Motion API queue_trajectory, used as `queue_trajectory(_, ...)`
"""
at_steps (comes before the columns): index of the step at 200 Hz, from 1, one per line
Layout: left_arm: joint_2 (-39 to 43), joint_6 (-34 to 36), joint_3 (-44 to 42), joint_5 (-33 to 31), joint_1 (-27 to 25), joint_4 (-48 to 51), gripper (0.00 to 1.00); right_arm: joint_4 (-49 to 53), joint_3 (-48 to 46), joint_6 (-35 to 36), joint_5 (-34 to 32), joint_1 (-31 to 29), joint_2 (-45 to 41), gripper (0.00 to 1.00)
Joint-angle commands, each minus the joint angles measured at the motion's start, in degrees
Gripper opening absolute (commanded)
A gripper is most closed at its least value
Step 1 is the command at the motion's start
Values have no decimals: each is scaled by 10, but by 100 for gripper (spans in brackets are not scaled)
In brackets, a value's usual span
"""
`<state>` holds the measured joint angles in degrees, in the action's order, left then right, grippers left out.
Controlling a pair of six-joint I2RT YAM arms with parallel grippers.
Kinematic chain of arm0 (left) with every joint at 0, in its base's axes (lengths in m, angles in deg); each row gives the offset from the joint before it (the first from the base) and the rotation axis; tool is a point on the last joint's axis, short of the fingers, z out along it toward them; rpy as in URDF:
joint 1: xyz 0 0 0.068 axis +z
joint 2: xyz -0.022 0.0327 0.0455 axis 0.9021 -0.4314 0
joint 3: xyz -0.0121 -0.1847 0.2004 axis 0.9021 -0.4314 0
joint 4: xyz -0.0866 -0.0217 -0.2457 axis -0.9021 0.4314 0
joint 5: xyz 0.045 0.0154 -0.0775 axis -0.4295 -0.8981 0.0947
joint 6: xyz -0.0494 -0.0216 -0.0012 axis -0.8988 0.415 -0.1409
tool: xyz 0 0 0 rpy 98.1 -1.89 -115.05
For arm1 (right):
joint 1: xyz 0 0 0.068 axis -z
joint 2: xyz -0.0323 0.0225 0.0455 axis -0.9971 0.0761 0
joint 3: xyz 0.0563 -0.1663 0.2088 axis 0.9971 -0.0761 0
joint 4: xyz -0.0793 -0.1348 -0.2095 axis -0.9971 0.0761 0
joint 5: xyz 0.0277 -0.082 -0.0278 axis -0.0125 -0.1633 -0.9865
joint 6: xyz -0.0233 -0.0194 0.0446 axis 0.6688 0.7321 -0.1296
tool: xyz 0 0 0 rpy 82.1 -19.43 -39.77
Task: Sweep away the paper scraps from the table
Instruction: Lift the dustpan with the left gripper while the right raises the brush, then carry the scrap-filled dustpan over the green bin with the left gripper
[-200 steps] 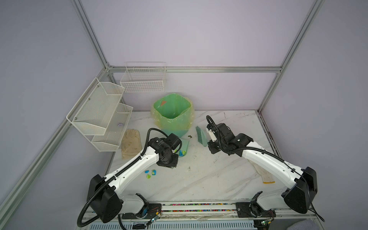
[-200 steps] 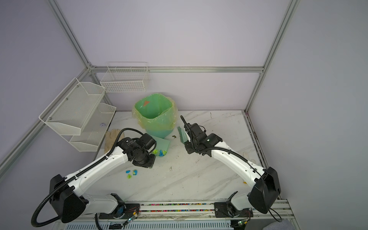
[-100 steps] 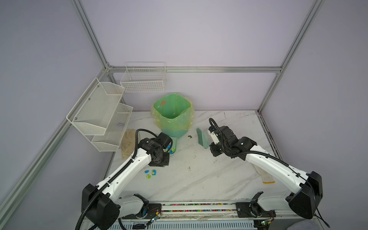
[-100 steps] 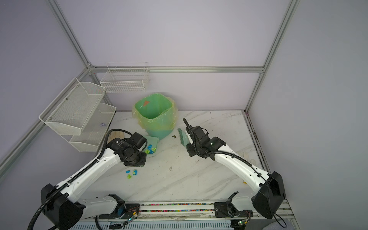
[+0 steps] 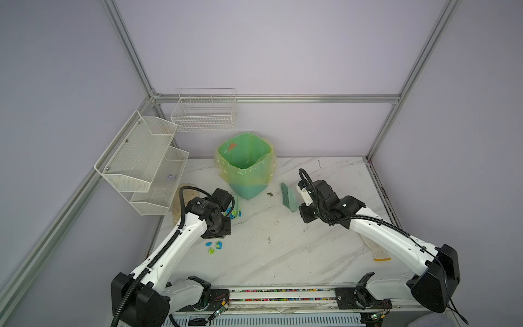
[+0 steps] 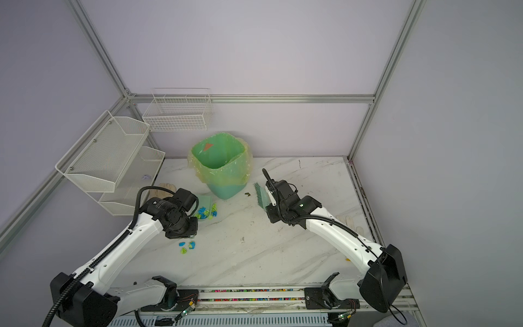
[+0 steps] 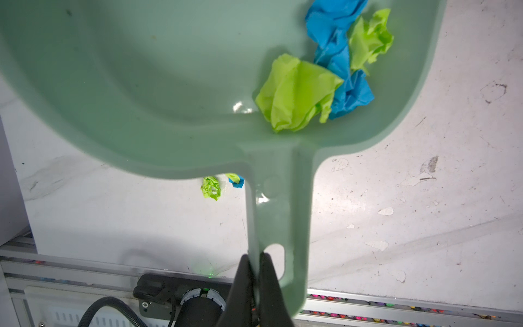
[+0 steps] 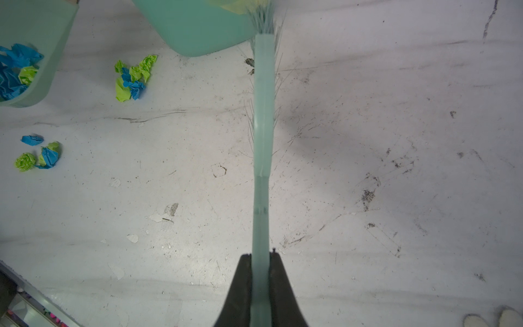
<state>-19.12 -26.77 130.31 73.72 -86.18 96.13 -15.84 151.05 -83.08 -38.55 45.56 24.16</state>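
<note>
Pale lilac walls and a metal frame close in a scuffed white counter (image 5: 283, 254) with grey veins. The left tool (image 7: 256, 260) is pinched tight on the thin edge of the handle of a green dustpan (image 7: 141, 85), right by the hanging hole. The pan is off the counter, with several paper scraps (image 7: 297, 93) heaped against its back wall. The right tool (image 8: 261, 257) is clamped on the handle of a brush (image 8: 263, 113), whose bristles are near the foot of the lined bin (image 5: 246, 191). More scraps lie loose on the counter: one clump (image 8: 133, 77) near the bin and three wads (image 5: 218, 245) nearer the left arm. I see two risks. So narrow a hold could let the pan twist, spilling the light wads short of the bin's rim. The pan's lip could also snag the liner.
</note>
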Motion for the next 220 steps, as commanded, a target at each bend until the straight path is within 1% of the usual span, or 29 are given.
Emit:
queue_trajectory(1, 16, 0, 20, -30, 6, 21, 0, -29, -5, -11, 17, 9, -13, 0)
queue_trajectory(27, 16, -1, 36, -61, 11, 44, 0, -40, -11, -12, 23, 14, -11, 0)
queue_trajectory(57, 16, -7, 64, -81, 13, 62, 0, -37, -9, -13, 31, 16, -13, 0)
queue_trajectory(87, 8, 1, 93, -116, 18, 74, 0, -37, -13, -13, 35, 17, -25, 0)
queue_trajectory(150, -29, 15, 187, -155, 27, 93, 0, -37, -21, -5, 32, 21, -35, 0)
queue_trajectory(177, -44, 34, 231, -167, 34, 106, 0, -36, -21, -13, 59, 23, -43, 0)
queue_trajectory(200, -56, 42, 269, -198, 39, 126, 0, -37, -21, -14, 59, 24, -54, 0)
queue_trajectory(220, -64, 51, 289, -204, 44, 124, 0, -37, -24, -14, 59, 25, -55, 0)
